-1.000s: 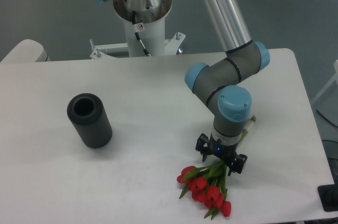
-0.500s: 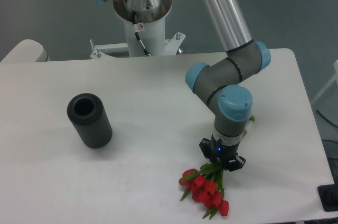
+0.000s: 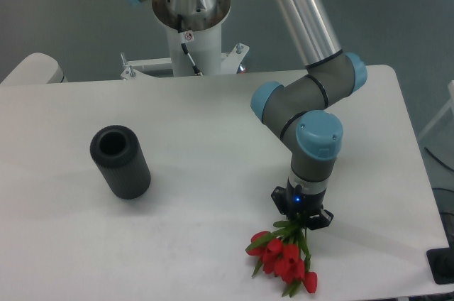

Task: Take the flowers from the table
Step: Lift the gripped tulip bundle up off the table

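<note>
The flowers (image 3: 284, 260), a small bunch of red tulips with green leaves, are near the front right edge of the white table (image 3: 198, 123). My gripper (image 3: 303, 217) points down just behind the blooms and is shut on the green stems where they meet the leaves. The red heads stick out toward the front edge. The rest of the stems is hidden behind the gripper and wrist. Whether the bunch still touches the table cannot be told.
A black ribbed cylinder (image 3: 120, 161) stands on the left half of the table. The robot's base column (image 3: 190, 28) stands behind the far edge. A dark object (image 3: 443, 267) sits off the table's front right corner.
The gripper's fingers closed on the stems from wide open. The gripper and the bunch then shifted slightly right and toward the front edge, and the stem tip beside the wrist went out of sight.
</note>
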